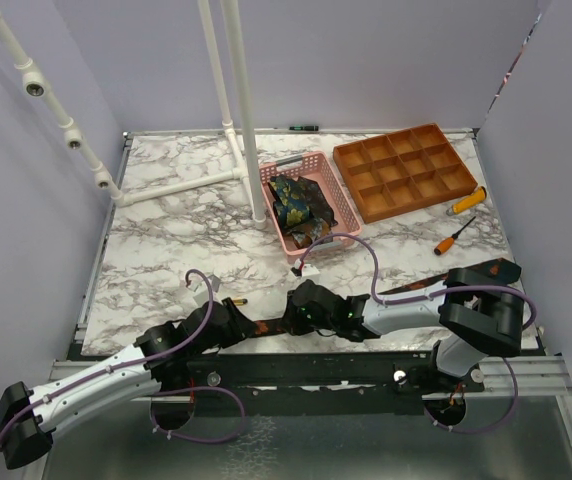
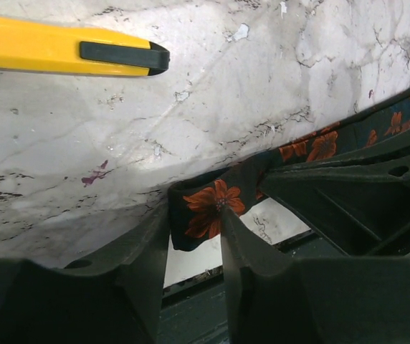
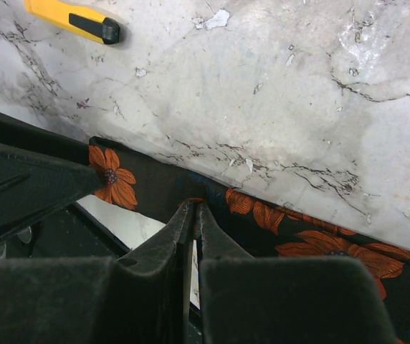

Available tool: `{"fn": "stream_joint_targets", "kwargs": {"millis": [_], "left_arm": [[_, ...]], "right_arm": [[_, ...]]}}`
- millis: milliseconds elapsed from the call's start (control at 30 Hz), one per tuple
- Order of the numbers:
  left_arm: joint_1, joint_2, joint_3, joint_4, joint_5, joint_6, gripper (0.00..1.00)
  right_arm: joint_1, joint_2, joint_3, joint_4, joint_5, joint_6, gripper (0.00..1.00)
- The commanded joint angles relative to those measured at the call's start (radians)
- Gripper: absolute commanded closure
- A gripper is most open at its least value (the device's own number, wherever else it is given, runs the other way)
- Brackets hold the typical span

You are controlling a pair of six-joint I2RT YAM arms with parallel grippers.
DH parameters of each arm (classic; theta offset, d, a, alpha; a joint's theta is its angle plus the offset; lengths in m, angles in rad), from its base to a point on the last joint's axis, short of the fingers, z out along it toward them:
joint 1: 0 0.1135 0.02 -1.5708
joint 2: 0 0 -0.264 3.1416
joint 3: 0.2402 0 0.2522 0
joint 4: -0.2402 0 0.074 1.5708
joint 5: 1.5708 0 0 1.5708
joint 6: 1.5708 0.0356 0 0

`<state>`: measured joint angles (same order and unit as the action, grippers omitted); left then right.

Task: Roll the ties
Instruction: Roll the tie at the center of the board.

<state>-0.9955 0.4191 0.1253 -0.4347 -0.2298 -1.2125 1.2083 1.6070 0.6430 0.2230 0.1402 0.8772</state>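
Left gripper (image 2: 195, 218) sits low at the near edge of the marble-pattern table (image 1: 186, 220) with its jaws partly apart. In the gap lies the folded end of the flowered tie (image 2: 208, 204), dark navy with orange-red blossoms, closely flanked by both fingers. Just to its right is the right gripper (image 3: 193, 208). Its jaws are drawn almost together, leaving only a thin slit, and the tips nip the tie's near edge.

From there the tie runs rightward as a long flat strip along the near side of the table. It passes under the right arm, and its wider end lies toward the near right corner.

A yellow tool with a black tip (image 2: 69, 50) lies on the marble just beyond the two grippers, apart from the fabric.

Farther back, near the middle of the table, a pink basket (image 1: 304, 165) holds the other ties (image 1: 298, 205) — a loose heap in dark cloth with yellow, green and blue pattern. To its right stands a brown compartment tray (image 1: 404, 168). Nearer than the tray lie an orange-handled screwdriver and another yellow tool, apart from each other. A white pipe frame (image 1: 241, 100) rises at the far left of the basket.
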Motion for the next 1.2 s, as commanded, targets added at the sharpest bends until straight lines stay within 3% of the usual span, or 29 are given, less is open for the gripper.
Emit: {"fn": "stream_joint_targets", "kwargs": {"millis": [0,100,467,933,1167], "left_arm": [[-0.002,0.011,-0.029,0.051,0.055,0.019,0.61],[-0.002,0.033,-0.027,0.06,0.059,0.029,0.62],[-0.003,0.058,0.028,0.068,0.049,0.044,1.0],[-0.005,0.409,0.32,-0.035,-0.013,0.234,1.0],[-0.005,0.431,0.398,-0.124,-0.101,0.262,1.0]], "right_arm": [[-0.003,0.054,-0.028,-0.093,-0.007,0.0,0.92],[-0.003,0.057,-0.027,-0.093,-0.007,0.0,0.92],[-0.003,0.08,-0.01,-0.103,-0.009,0.0,0.93],[-0.003,0.178,0.076,-0.089,-0.064,0.004,0.94],[-0.003,0.131,0.062,-0.085,-0.031,0.022,0.96]]}}
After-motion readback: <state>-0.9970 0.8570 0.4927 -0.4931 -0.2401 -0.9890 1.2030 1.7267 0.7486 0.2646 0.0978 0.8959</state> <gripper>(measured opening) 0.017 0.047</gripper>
